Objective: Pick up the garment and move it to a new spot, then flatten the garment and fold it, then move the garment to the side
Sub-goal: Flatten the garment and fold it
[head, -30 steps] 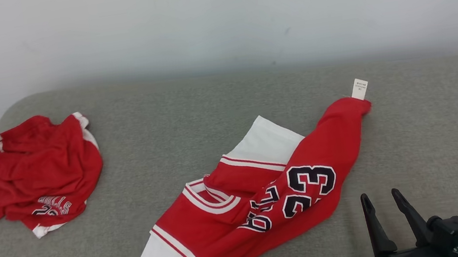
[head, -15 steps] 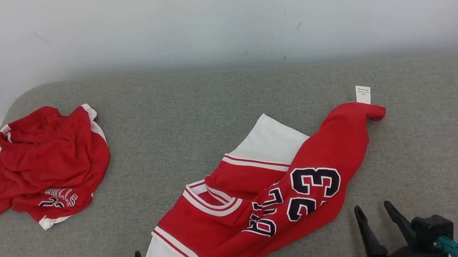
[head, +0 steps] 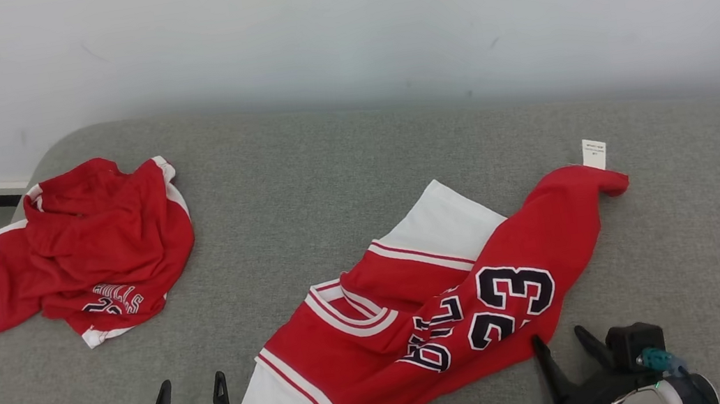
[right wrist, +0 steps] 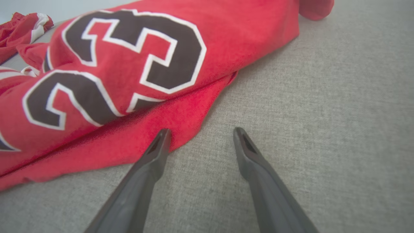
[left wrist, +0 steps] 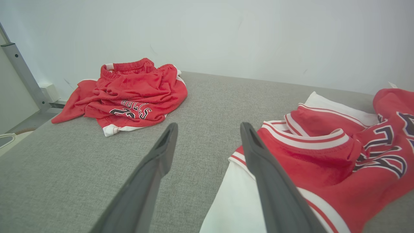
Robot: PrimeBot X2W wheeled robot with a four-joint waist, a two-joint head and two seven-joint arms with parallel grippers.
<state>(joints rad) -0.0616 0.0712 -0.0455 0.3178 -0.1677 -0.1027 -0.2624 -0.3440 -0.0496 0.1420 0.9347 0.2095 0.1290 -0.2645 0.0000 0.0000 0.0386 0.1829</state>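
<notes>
The garment, a red and white jersey [head: 431,305] with a black "23", lies crumpled and partly folded over itself on the grey padded surface [head: 326,164]. My left gripper [head: 191,381] stands open at the lower left, just left of the jersey's white end. In the left wrist view the left gripper [left wrist: 209,126] holds nothing and the jersey [left wrist: 323,155] lies beside its right finger. My right gripper [head: 557,336] is open at the jersey's lower right edge. In the right wrist view the right gripper [right wrist: 201,130] has its left fingertip at the red hem [right wrist: 181,116].
A second red garment, crumpled shorts [head: 95,250], lies at the surface's far left, also in the left wrist view as the shorts [left wrist: 129,95]. A white tag [head: 595,153] sticks up from the jersey's far end. A pale wall [head: 335,22] stands behind the surface.
The head camera has shifted, sliding the scene rightward. My left gripper has come into view at the lower left, open. My right gripper has closed in on the jersey's edge.
</notes>
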